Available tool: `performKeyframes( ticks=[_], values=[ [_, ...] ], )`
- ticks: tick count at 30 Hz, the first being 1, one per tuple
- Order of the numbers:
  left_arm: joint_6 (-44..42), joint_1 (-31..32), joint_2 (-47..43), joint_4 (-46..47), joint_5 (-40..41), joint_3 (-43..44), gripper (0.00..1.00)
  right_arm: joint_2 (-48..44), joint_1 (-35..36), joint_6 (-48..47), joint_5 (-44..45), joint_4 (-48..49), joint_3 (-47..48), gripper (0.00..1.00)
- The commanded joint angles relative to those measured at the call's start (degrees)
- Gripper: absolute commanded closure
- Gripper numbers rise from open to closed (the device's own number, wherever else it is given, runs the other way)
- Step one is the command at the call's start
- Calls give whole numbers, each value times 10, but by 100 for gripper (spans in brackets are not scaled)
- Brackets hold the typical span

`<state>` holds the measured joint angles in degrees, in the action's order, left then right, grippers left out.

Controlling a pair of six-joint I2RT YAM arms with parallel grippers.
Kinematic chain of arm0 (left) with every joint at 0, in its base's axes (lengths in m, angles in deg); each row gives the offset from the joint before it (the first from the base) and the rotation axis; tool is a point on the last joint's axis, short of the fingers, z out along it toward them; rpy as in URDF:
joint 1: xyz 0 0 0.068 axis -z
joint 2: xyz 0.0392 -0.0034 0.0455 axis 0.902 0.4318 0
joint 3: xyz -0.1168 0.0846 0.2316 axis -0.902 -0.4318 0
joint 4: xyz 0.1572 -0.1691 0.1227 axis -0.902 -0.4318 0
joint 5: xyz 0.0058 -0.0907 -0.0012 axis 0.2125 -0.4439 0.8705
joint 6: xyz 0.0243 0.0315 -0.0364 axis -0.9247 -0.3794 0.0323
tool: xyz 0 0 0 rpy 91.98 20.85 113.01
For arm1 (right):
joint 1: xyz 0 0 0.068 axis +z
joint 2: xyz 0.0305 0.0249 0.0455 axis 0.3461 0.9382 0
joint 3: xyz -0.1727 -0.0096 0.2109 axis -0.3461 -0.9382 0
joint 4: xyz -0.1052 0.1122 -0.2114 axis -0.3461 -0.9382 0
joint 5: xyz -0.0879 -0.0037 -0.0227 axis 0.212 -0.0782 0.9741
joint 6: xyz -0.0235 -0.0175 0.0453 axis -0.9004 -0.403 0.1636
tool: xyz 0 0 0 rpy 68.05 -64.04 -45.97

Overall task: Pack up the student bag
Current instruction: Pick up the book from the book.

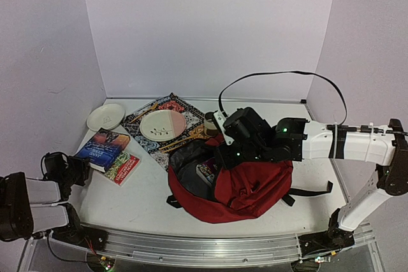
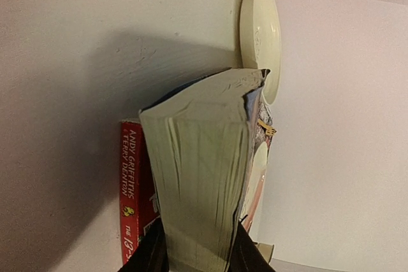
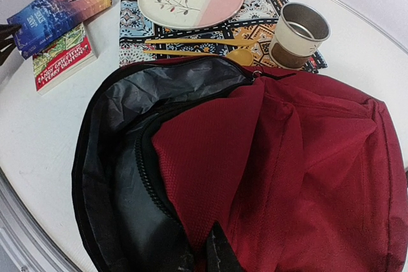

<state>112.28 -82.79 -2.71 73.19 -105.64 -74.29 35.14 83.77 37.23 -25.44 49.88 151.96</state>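
Note:
The dark-red student bag lies mid-table with its main zipper open toward the left, showing grey lining. My right gripper is shut on the edge of the bag's red front flap and holds the mouth open; its fingertips pinch the fabric. My left gripper is shut on a thick blue-covered book. The book's page edge sits between the fingers. A thin red book lies beside the blue one, and its spine shows in the left wrist view.
A patterned placemat behind the bag carries a pink-and-white plate, yellow utensils and a metal-rimmed cup. A white plate sits at the back left. A small item shows inside the bag. Black straps trail right.

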Motion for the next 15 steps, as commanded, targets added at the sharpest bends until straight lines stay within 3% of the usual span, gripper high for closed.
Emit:
performKeyframes(
  ticks=[1, 9, 15],
  values=[
    [25, -2, -42, 27, 3, -31, 79, 3, 0, -8, 2, 1, 23, 94],
    [27, -2, -100, 0, -21, -11, 100, 2, 0, -15, -2, 0, 30, 94],
    [32, -2, -121, -7, -60, 21, 100, 4, -1, -18, -4, 0, 37, 94]
  ],
)
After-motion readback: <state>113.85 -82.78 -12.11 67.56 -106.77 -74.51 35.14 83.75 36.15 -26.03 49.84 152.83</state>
